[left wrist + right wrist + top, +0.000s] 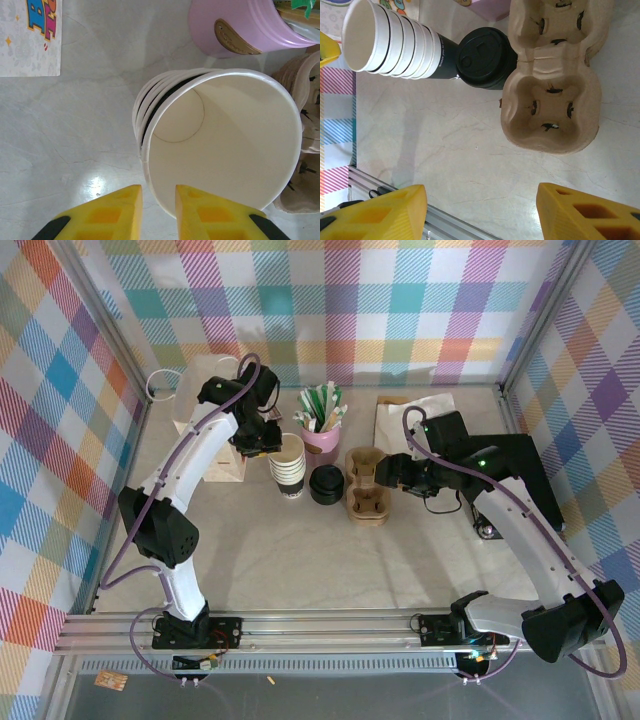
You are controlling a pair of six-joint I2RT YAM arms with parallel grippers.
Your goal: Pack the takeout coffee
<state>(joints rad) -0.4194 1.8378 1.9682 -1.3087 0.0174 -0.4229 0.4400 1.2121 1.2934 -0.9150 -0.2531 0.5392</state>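
While hovering at the back left of the pale table point(300, 560), straddles with the left gripper point(158, 192) the rim of the topmost cup point(225, 150) in the stack of lidless cream-white paper cups point(288, 465): one yellow finger point(205, 215) over the inside, the other outside, drawn near each other yet apart, a sliver of table showing between outer finger and cup wall. Holds the right gripper point(481, 192) spread wide above bare table, near the brown moulded-pulp cup carrier point(552, 75). Between stack and carrier, just beside both: round black plastic lid point(482, 50), sides black beneath. Cannot tell whether takeout coffee or loose lids. Behind these, pink plastic tub point(322, 440) of paper-wrapped straws point(320, 405).
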